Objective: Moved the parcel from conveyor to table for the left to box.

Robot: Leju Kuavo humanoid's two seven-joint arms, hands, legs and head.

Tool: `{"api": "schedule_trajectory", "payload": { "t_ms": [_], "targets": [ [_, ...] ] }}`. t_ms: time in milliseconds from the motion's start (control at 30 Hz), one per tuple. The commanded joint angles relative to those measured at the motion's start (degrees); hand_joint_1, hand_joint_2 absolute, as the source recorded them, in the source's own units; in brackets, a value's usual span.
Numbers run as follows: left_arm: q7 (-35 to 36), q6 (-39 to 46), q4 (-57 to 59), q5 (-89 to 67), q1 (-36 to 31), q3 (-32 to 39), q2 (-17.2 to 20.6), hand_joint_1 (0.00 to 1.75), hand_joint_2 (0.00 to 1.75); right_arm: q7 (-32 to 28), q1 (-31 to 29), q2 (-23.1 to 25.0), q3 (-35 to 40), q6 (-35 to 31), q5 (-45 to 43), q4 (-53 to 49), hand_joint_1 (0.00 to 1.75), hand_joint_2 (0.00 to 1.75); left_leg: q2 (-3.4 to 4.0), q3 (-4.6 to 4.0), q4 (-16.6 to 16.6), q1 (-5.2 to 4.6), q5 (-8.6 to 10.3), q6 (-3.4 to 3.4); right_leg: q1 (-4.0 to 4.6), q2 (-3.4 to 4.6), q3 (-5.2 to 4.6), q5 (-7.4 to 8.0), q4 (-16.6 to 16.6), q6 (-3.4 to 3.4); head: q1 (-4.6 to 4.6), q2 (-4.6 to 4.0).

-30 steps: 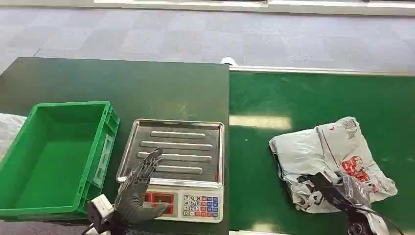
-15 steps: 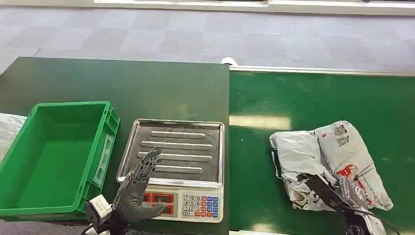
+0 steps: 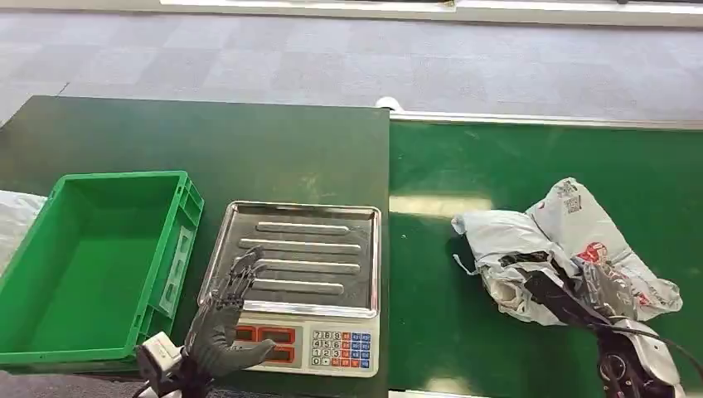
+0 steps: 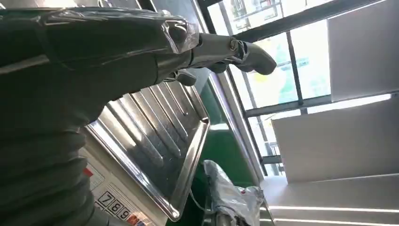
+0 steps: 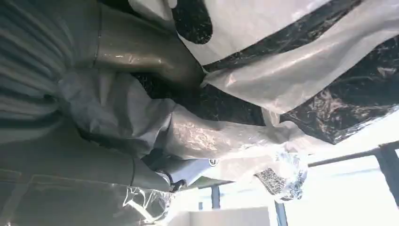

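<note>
A floor of grey carpet tiles in a faint checker pattern [image 3: 332,58] lies beyond the dark green tabletop [image 3: 207,141], a pale strip of light along its far edge; tall dark-framed windows [image 4: 282,70] glow with bright daylight beside a plain white wall panel [image 4: 362,42].

The scale [image 3: 290,282] carries the clearest writing: in the left wrist view the digits 7, 8 and 9 read on white keys of its keypad [image 4: 115,207]. In the head view the keypad [image 3: 340,348] shows rows of white, red and blue keys, the digits on the white ones readable, and the red display [image 3: 269,336] gives no legible figures. The parcel [image 3: 564,249] bears a barcode label [image 3: 568,195] and red printing [image 3: 597,253], neither readable.
</note>
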Motion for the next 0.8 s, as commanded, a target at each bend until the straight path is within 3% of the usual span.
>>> {"api": "schedule_trajectory", "payload": {
  "t_ms": [33, 133, 167, 200, 300, 433, 667, 767, 800],
  "targets": [
    [0.0, 0.8, 0.4, -0.2, 0.0, 0.7, 0.9, 0.00, 1.75, -0.9, -10.8, -1.7, 6.5, 1.1, 1.3, 0.6, 1.61, 1.75, 0.34, -0.15, 0.0, -0.03, 0.03, 0.06, 0.00, 0.29, -0.30, 0.12, 0.1, -0.17, 0.00, 0.00],
    [0.0, 0.6, 0.6, 0.2, -0.7, 0.8, 1.0, 0.00, 1.75, -0.5, -17.2, -4.1, 10.1, 3.1, 1.5, 0.9, 1.64, 1.75, 0.59, -0.28, 0.1, -0.14, 0.00, 0.07, -0.12, 0.56, -0.50, 0.14, 0.3, -0.08, 0.00, 0.00],
    [0.0, 0.5, 0.7, 0.1, -0.8, 0.9, 0.9, 0.00, 1.75, 0.0, -19.5, -5.1, 11.3, 4.2, 0.9, 0.6, 1.50, 1.75, 0.64, -0.32, 0.1, -0.11, 0.03, 0.07, -0.08, 0.59, -0.55, 0.19, 0.2, -0.12, 0.02, 0.00],
    [0.0, 0.4, 0.8, 0.2, -0.8, 0.8, 0.9, 0.00, 1.75, 0.8, -21.7, -5.8, 13.1, 3.6, 2.8, 0.2, 1.50, 1.75, 0.66, -0.40, 0.1, -0.10, 0.07, 0.10, -0.05, 0.59, -0.63, 0.27, 0.2, -0.17, -0.02, 0.00],
    [0.0, 0.4, 1.3, 0.3, -0.9, 0.5, 1.1, 0.00, 1.75, -0.3, -26.6, -5.6, 16.8, 4.7, 4.2, -1.7, 1.55, 1.75, 0.45, -0.29, 0.1, -0.12, 0.14, 0.12, -0.09, 0.39, -0.50, 0.20, 0.2, -0.09, 0.00, 0.00],
    [0.0, -0.5, 2.9, 0.7, -2.4, 0.1, 1.2, 0.00, 1.75, 4.0, -34.4, -4.0, 24.2, 4.8, 7.8, -6.5, 1.59, 1.75, 0.68, -0.35, 0.1, -0.18, 0.12, 0.13, -0.16, 0.63, -0.63, 0.25, 0.3, -0.07, 0.02, 0.00],
    [0.0, -0.8, 4.0, 1.0, -3.5, -0.8, 1.1, 0.00, 1.75, 3.6, -36.8, -1.9, 28.8, 5.2, 7.4, -10.2, 1.64, 1.75, 0.30, -0.22, 0.0, -0.09, 0.20, 0.09, -0.06, 0.27, -0.40, 0.24, 0.1, -0.09, 0.00, 0.00],
    [0.0, -1.6, 4.8, 2.1, -5.0, -1.3, 1.3, 0.00, 1.75, -0.6, -37.0, 1.7, 35.6, 7.7, 3.5, -13.8, 1.73, 1.75, 0.38, -0.24, 0.0, -0.08, 0.19, 0.10, -0.05, 0.35, -0.43, 0.26, 0.1, -0.08, 0.02, 0.00],
    [0.0, -1.4, 5.1, 2.1, -5.3, -1.5, 1.2, 0.00, 1.75, 0.5, -36.9, 2.5, 37.4, 7.3, 3.5, -14.0, 1.73, 1.75, 0.39, -0.25, 0.0, -0.10, 0.21, 0.10, -0.06, 0.36, -0.41, 0.27, 0.1, -0.09, 0.02, 0.00]
  ]
}}
